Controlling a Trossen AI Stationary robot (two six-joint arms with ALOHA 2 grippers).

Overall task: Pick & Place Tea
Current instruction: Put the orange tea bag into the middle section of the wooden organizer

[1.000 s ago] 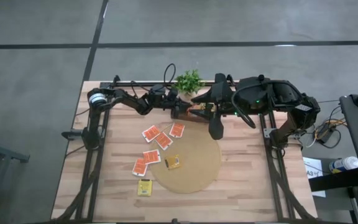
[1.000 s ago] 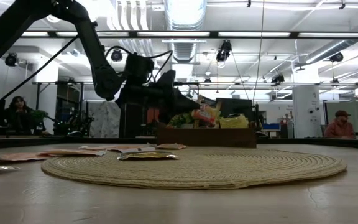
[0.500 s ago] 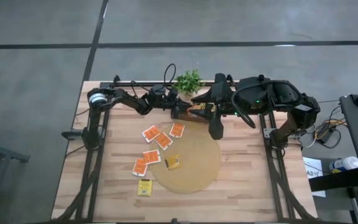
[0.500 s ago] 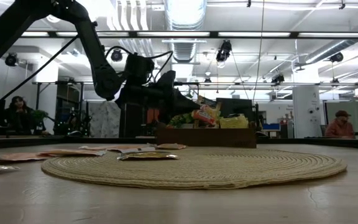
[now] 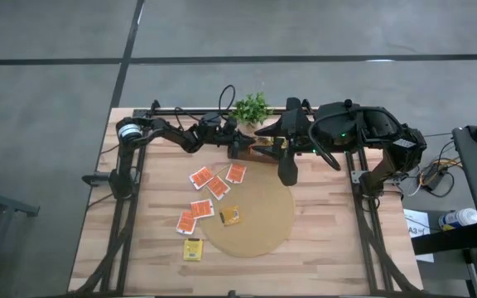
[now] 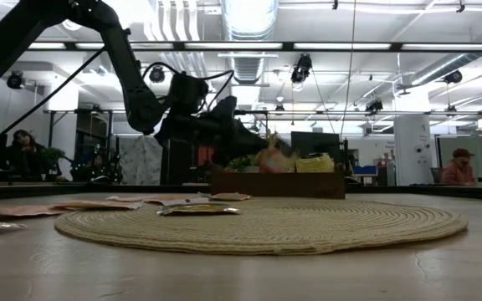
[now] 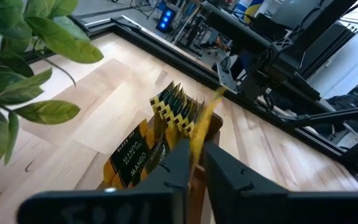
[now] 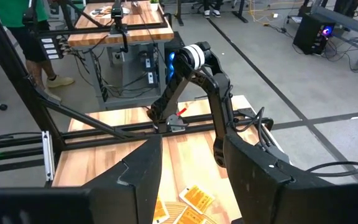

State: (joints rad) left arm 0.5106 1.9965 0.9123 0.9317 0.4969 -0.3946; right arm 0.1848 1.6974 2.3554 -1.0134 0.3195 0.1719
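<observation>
Packet [image 7: 199, 127] now dropping into box [image 7: 211, 127].

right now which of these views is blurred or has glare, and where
Left wrist view: a yellow tea packet between the left gripper fingers is smeared by motion, while the packets filed in the wooden box stay sharp. Low view: the ceiling strip lights blow out to white, and the near round woven mat is soft. High view: evenly lit, no glare.
</observation>
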